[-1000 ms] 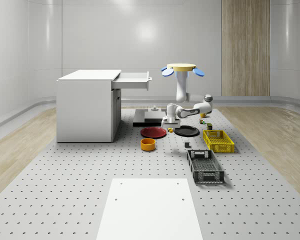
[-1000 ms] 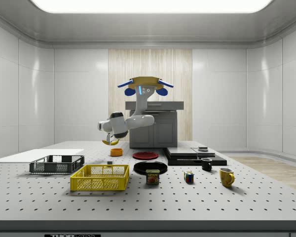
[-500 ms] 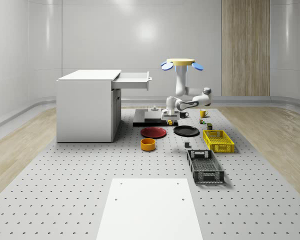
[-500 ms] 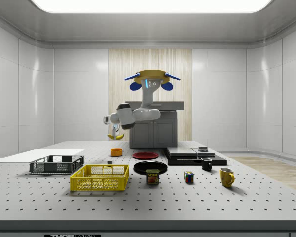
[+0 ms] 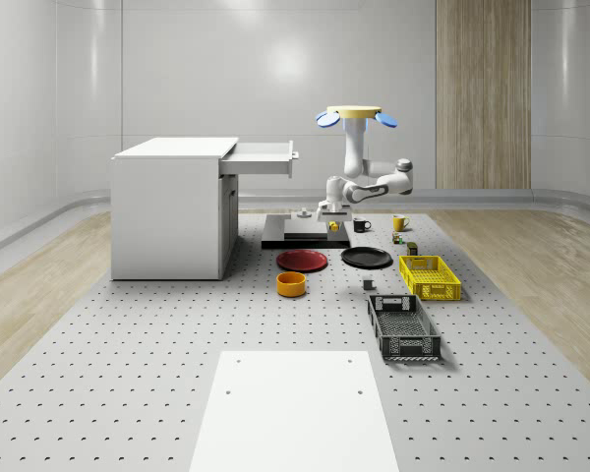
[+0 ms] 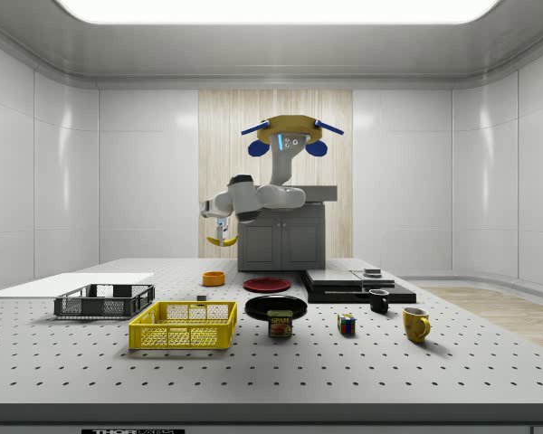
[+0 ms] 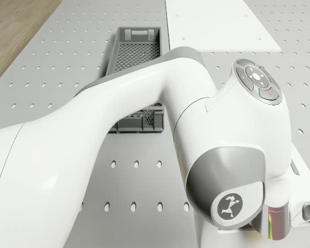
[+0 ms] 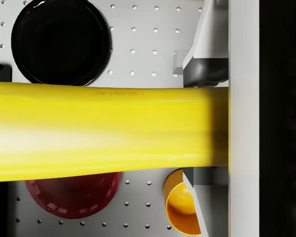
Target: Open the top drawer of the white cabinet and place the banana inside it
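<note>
Whole-scene view, going left to right: the white cabinet (image 5: 172, 206) is standing with its top drawer (image 5: 262, 157) pulled open, while rightward the hovering drone (image 5: 355, 115) is carrying the banana (image 6: 222, 240), clamped crosswise in the end effector (image 6: 220, 228).

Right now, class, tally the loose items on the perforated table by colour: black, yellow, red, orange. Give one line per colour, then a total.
Black: 3 – crate, plate, mug
Yellow: 2 – basket, mug
Red: 1 – plate
Orange: 1 – bowl
Total: 7
</note>
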{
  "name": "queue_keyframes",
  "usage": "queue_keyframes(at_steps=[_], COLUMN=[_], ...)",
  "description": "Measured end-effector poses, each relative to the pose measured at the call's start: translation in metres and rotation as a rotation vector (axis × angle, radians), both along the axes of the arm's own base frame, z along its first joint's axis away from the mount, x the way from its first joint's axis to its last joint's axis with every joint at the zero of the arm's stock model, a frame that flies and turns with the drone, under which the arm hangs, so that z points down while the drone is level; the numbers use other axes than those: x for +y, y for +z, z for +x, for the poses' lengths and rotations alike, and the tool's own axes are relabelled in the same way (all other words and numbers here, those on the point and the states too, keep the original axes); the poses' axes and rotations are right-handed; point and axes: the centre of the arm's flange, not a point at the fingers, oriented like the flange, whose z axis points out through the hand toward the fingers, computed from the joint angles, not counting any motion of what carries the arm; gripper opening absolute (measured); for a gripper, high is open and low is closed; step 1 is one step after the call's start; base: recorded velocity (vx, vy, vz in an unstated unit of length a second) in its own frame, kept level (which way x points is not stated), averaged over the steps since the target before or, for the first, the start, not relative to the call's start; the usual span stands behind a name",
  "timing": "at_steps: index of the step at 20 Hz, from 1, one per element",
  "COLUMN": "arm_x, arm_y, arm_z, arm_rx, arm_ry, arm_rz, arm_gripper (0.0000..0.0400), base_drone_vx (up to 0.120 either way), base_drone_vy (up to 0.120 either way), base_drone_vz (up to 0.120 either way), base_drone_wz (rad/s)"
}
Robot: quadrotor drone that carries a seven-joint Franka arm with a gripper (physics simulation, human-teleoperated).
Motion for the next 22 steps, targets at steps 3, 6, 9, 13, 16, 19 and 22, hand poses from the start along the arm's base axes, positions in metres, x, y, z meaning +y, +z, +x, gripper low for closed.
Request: queue_keyframes(at_steps=[3,6,9,13,16,19,22], arm_x=[0.0,0.0,0.0,0.0,0.0,0.0,0.0], arm_y=[0.0,0.0,0.0,0.0,0.0,0.0,0.0], arm_z=[0.0,0.0,0.0,0.0,0.0,0.0,0.0], arm_rx=[0.0,0.0,0.0,0.0,0.0,0.0,0.0], arm_ry=[0.0,0.0,0.0,0.0,0.0,0.0,0.0], arm_rz=[0.0,0.0,0.0,0.0,0.0,0.0,0.0], arm_gripper=[0.0193,0.0193,0.0193,0.0193,0.0193,0.0193,0.0193], base_drone_vx=[-0.12,-0.12,-0.12,-0.12,-0.12,-0.12,-0.12], base_drone_vy=[0.0,0.0,0.0,0.0,0.0,0.0,0.0], base_drone_vz=[0.12,0.12,0.12,0.12,0.12,0.12,0.12], base_drone_wz=[0.0,0.0,0.0,0.0,0.0,0.0,0.0])
